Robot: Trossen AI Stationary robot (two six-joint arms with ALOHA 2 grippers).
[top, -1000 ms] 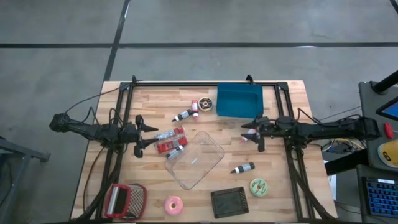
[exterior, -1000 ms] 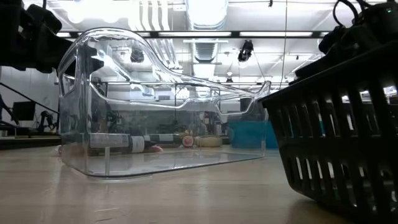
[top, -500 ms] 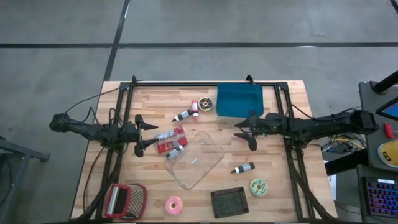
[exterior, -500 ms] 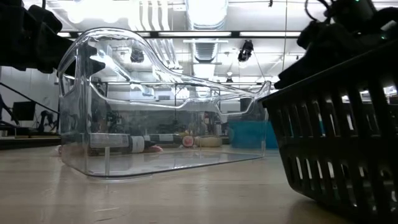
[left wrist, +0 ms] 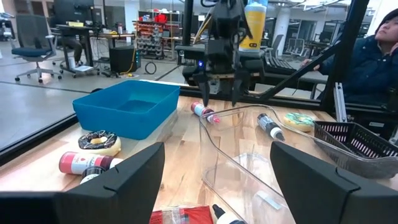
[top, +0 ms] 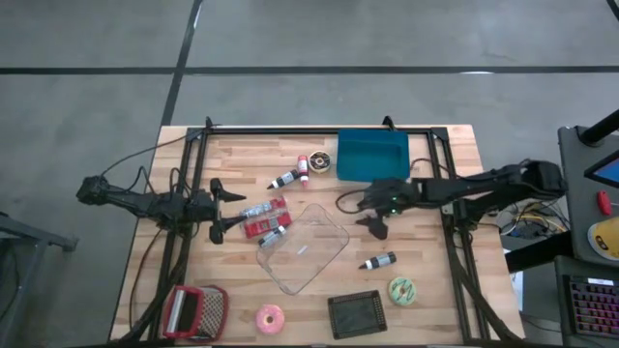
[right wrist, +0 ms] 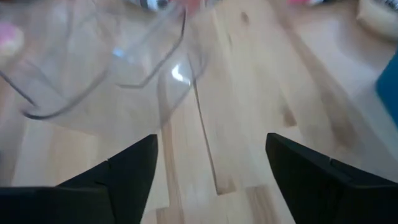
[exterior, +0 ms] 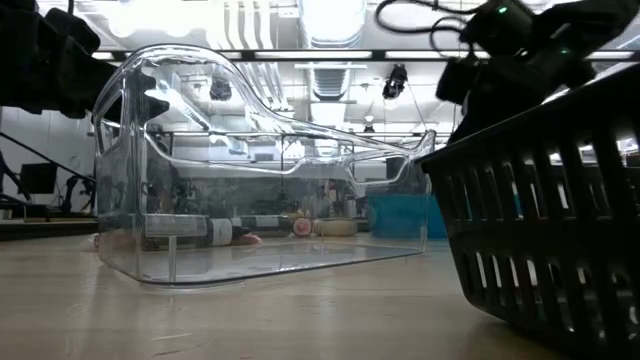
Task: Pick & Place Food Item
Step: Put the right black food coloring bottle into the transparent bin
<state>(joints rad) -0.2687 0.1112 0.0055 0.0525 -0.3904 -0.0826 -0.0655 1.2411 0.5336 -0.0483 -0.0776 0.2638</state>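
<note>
My right gripper [top: 368, 216] hangs open and tipped downward over bare wood, just right of the clear plastic container [top: 305, 246]. In the left wrist view it [left wrist: 219, 99] stands above a small pink-capped bottle [left wrist: 204, 112] lying on the table. My left gripper [top: 224, 208] waits open and level at the table's left, beside red packets [top: 266, 217]. Food items lie about: a chocolate donut [top: 321, 161], a green donut [top: 402, 290], a pink donut [top: 270, 317] and a dark bottle [top: 378, 261].
A blue bin [top: 372, 155] stands at the far right, next to a red can [top: 303, 166] and another bottle [top: 285, 179]. A black mesh basket [top: 355, 312] and a red-and-grey object [top: 193, 309] sit at the near edge. A person sits beyond the table [left wrist: 379, 56].
My right gripper has reached out from the table's right side toward the clear container, tipping its fingers downward as it went. The left arm and all objects have stayed put.
</note>
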